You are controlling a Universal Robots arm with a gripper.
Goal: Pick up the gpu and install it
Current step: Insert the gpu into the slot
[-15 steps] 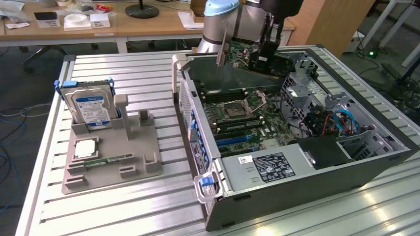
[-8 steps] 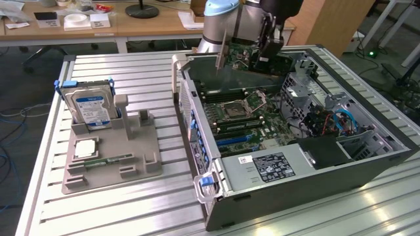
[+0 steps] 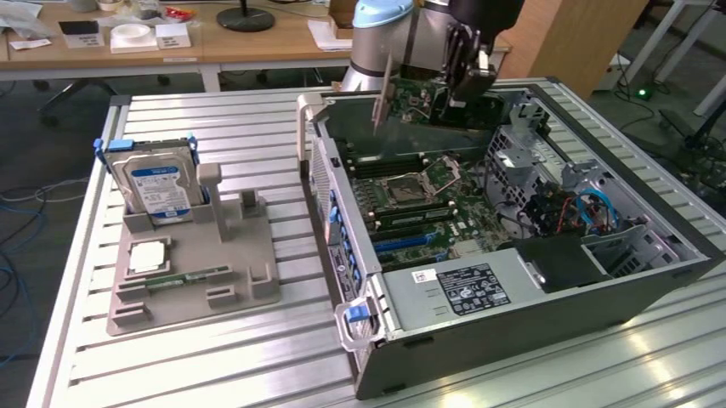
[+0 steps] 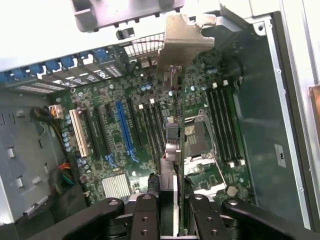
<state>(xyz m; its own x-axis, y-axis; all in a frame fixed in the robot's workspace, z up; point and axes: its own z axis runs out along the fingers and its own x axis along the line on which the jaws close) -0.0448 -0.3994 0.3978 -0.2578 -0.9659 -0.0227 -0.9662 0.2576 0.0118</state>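
Observation:
My gripper hangs over the far end of the open computer case and is shut on the gpu. The gpu is a thin green card with a silver end bracket, held on edge above the motherboard. In the wrist view the gpu appears edge-on, running from between my gripper's fingers out to its silver bracket. It hovers clear of the board, roughly over the black slots between the blue slot and the processor socket.
On the exterior view's left, a grey fixture holds an upright silver hard drive and a small green memory stick. The case walls, drive cage and cables surround the motherboard. A white slot lies farther along the board.

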